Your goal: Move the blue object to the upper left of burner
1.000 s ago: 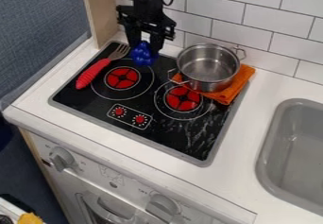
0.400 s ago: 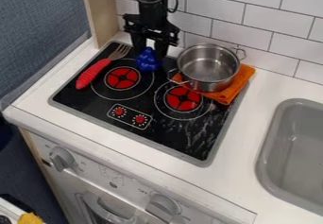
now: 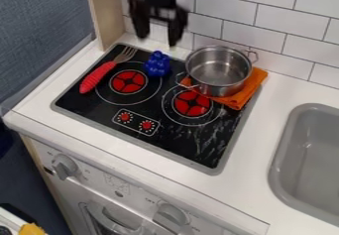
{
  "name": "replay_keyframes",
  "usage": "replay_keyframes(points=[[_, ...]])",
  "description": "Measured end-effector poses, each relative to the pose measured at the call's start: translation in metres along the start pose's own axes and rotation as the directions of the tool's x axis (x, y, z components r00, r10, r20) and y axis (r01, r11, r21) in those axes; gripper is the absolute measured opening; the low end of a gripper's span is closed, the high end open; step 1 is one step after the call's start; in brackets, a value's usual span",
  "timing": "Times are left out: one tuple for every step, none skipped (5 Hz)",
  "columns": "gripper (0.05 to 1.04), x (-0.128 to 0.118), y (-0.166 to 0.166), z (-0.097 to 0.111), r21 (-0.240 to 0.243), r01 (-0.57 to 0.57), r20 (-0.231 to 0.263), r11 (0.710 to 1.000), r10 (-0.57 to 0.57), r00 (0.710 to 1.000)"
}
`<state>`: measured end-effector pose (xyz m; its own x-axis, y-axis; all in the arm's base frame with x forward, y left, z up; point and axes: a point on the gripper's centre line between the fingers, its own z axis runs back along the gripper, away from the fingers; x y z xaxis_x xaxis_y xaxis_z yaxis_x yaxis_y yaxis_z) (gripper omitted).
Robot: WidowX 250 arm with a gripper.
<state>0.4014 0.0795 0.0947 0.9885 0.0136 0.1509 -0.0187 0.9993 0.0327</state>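
The white counter [image 3: 285, 92] holds a black stovetop [image 3: 189, 149] and, to the right, a grey sink [image 3: 281, 167]. On the stovetop, a red-handled fork [image 3: 98, 76] lies at the far left, tines pointing far. The blue object [image 3: 157, 64] sits upright at the far right side of the left burner [image 3: 128, 82]. An orange cloth [image 3: 248, 94] lies at the far right, under a steel pot [image 3: 217, 72].

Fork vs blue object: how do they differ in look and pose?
The fork is long and thin, red handle with metal tines; the blue object is compact and lumpy, blue all over. The fork lies flat and slanted, tines toward the wall, while the blue object looks upright. Both are on the black stovetop.
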Motion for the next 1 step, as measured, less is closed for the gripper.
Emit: replay_keyframes(points=[[1.001, -0.0065, -0.0046, 0.0178, -0.019, 0.0, 0.0, 1.0, 0.0, 1.0]])
